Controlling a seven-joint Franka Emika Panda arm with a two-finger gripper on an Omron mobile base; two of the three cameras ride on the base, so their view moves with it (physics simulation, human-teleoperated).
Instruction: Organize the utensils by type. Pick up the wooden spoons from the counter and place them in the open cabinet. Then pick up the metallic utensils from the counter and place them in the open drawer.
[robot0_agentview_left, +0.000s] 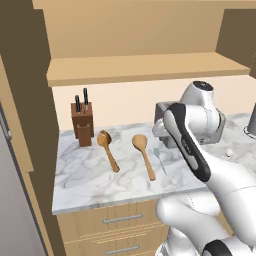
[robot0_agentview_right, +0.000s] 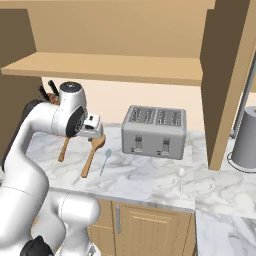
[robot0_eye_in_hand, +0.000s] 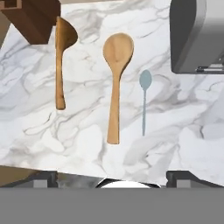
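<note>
White robot arm (robot0_agentview_left: 200, 165), showing rounded, glossy link shells that are swelling into bulbous joint housings. Dark bands are running along the link sides and ringing the joints; a black circular cap (robot0_agentview_right: 70, 87) is topping one housing. Grey, blocky hand (robot0_agentview_right: 91, 126) is adjoining the final white link.

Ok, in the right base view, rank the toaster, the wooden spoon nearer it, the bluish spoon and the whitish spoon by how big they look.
1. Toaster, clearly largest.
2. Wooden spoon.
3. Bluish spoon and whitish spoon: these look alike in length, and the whitish one lies nearer the camera, so I won't rank them.
</note>
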